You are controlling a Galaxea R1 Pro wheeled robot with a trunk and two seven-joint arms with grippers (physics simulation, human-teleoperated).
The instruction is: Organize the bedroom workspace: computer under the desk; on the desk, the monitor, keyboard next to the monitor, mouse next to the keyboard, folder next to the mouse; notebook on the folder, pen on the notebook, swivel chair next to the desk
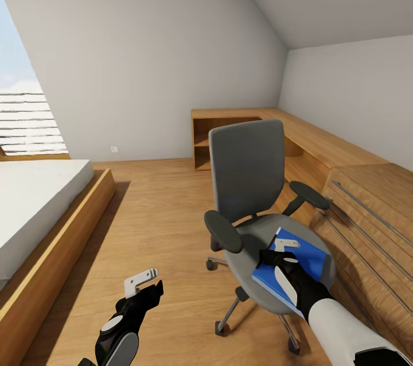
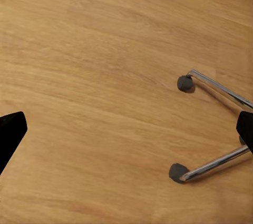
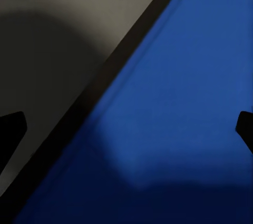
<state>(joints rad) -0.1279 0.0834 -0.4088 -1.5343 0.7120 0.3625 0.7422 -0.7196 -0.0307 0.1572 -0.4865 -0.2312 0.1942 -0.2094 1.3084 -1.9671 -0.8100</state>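
Note:
The grey swivel chair stands in the middle of the bedroom floor with its back toward the far wall. A bright blue folder lies flat on its seat. My right gripper hovers just above the folder's near-left part. In the right wrist view it is open, its black fingertips spread over the folder and the grey seat. My left gripper hangs open over the wooden floor left of the chair, holding nothing. In the left wrist view it faces the chair's chrome legs and castors.
A bed on a wooden frame lies at the left under a slanted window. A light wooden shelf bench runs along the back and right walls. A wooden panel with metal rods lies close to the chair's right side. Open floor lies between bed and chair.

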